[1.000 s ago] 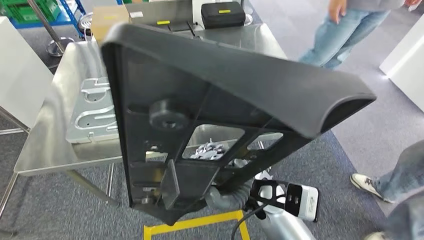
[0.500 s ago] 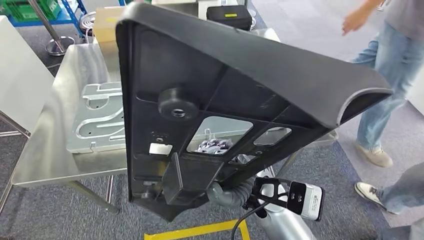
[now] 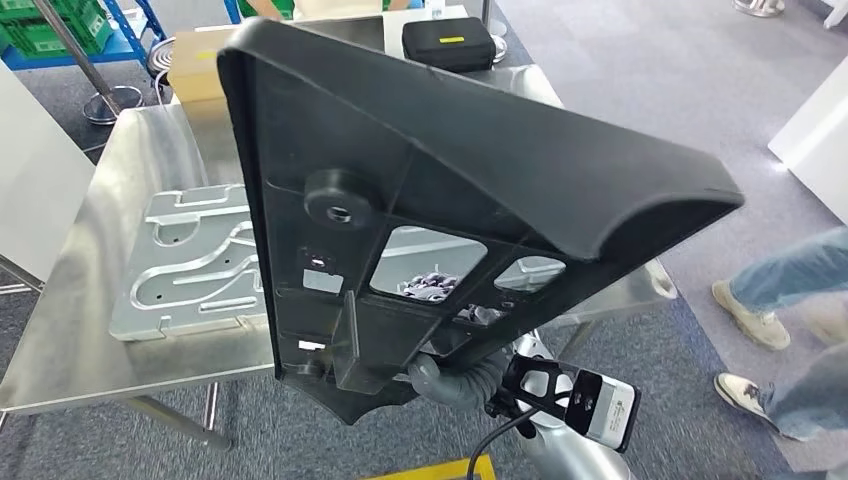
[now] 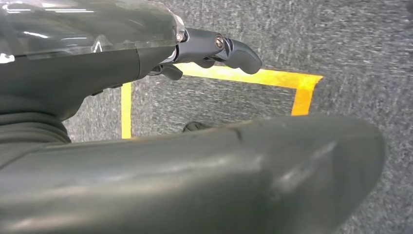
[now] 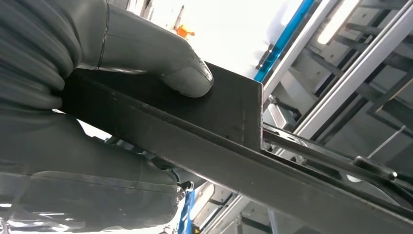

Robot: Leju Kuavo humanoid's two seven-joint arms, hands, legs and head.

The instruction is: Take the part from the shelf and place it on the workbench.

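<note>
A large black part [image 3: 420, 200] is held by the right hand [image 5: 97, 73] at centre frame above the steel counter [image 3: 120, 190]; the left hand [image 4: 214, 48] hangs empty, fingers curled. The single-edge hold could be lost, and the metal plate [image 3: 190, 265] struck.

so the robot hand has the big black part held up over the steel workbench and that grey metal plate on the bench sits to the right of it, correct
Not quite. The right robot hand does hold the black part up over the steel workbench, but the head view shows the grey metal plate lying to its left, not its right.
</note>
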